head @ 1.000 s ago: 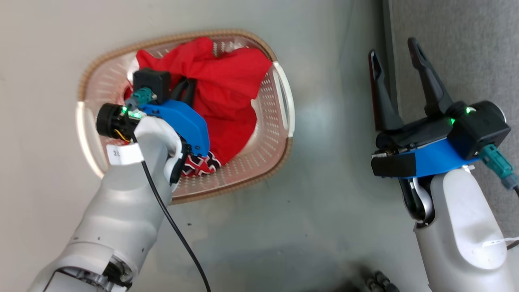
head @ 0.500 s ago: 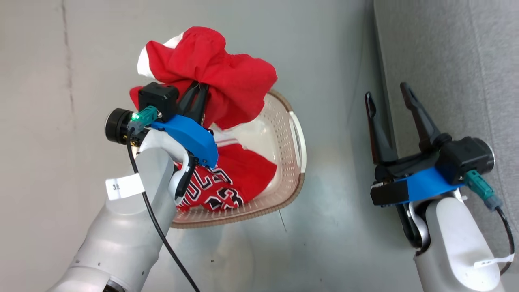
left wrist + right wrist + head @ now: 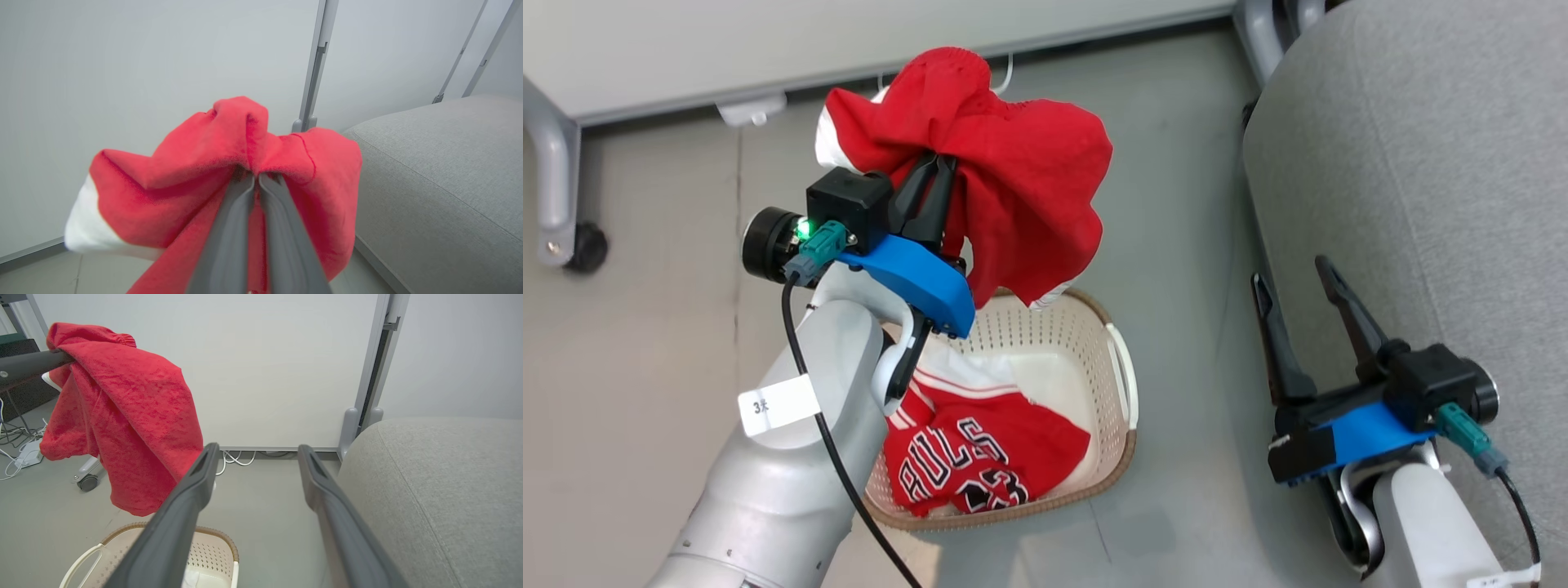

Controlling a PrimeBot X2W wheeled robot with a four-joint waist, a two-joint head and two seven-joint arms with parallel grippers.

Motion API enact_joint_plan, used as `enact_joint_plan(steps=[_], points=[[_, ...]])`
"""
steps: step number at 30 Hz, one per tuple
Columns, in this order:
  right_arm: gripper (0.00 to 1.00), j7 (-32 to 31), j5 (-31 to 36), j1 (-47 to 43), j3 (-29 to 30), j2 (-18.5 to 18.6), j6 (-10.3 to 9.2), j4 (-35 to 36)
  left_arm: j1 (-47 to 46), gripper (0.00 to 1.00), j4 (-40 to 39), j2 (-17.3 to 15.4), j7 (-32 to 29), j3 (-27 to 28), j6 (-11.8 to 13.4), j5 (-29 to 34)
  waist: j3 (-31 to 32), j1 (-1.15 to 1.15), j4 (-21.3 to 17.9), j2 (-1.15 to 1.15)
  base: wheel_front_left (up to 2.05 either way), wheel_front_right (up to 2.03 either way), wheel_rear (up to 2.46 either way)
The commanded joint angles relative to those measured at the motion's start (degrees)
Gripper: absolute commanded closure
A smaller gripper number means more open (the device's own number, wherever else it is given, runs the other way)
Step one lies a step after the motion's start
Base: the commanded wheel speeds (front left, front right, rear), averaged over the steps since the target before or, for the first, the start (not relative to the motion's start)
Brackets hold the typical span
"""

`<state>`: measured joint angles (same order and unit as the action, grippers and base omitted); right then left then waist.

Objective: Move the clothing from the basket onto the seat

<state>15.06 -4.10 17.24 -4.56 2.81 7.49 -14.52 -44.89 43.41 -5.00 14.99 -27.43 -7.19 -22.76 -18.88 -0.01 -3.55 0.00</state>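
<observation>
My left gripper (image 3: 943,167) is shut on the plain red garment (image 3: 1013,171), which hangs bunched in the air above the basket (image 3: 1123,384). The left wrist view shows the two fingers (image 3: 229,228) pressed together on that red garment (image 3: 175,183), its white trim at the lower left. A red "BULLS" jersey (image 3: 968,457) lies inside the basket. The light-grey seat (image 3: 1429,163) is at the right, also seen as the seat (image 3: 441,179) beyond the cloth. My right gripper (image 3: 1294,273) stands open beside the seat's edge, holding nothing; between its fingers (image 3: 184,506) I see floor and the basket (image 3: 216,543).
A white panel on grey legs with a caster (image 3: 584,245) stands along the back. Cables (image 3: 237,457) lie on the floor at its foot. Grey floor runs between the basket and the seat.
My left gripper has lifted the plain red garment up out of the basket, uncovering the jersey. The head camera has tilted, so the whole scene has shifted down.
</observation>
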Motion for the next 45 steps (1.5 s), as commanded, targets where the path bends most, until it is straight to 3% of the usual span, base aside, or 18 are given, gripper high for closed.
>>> enact_joint_plan(steps=[1, 13, 24, 35, 45], points=[[0.0, 0.18, -0.26, -1.53, 0.0, 0.13, 0.01, -0.31, 0.61, 1.0, -0.54, 0.22, 0.3, 0.13, -0.23, -0.23, 3.13, 0.01, -0.39, 0.0, 0.0, 0.0, 0.0], [0.0, 0.18, -0.33, -7.5, 0.9, 0.13, 0.01, -1.47, 3.98, 1.0, -1.84, 0.43, 0.29, -2.04, -0.29, -0.61, 11.31, 0.01, -0.21, 0.0, 0.0, 0.0, 0.0], [0.0, 0.19, 1.34, -7.21, -0.9, 0.13, 0.01, -0.53, 5.6, 1.0, -2.08, 0.69, 0.29, -3.79, -0.3, -1.74, 14.17, 0.01, 0.59, 0.0, 0.0, 0.0, 0.0], [0.0, 0.19, 4.37, 5.78, -12.82, 4.07, 0.01, 0.44, 4.64, 1.0, -2.86, 0.91, 0.3, -4.57, -0.31, -1.21, 12.98, 0.01, 1.41, 0.0, 0.0, 0.0, 0.0], [0.0, 0.12, 5.03, 19.25, -23.33, 8.41, 0.01, -7.51, 2.87, 1.0, -3.83, 1.66, 0.29, -7.71, -0.31, -1.03, 10.36, 0.01, 3.7, 0.0, 0.0, 0.0, 0.0]])
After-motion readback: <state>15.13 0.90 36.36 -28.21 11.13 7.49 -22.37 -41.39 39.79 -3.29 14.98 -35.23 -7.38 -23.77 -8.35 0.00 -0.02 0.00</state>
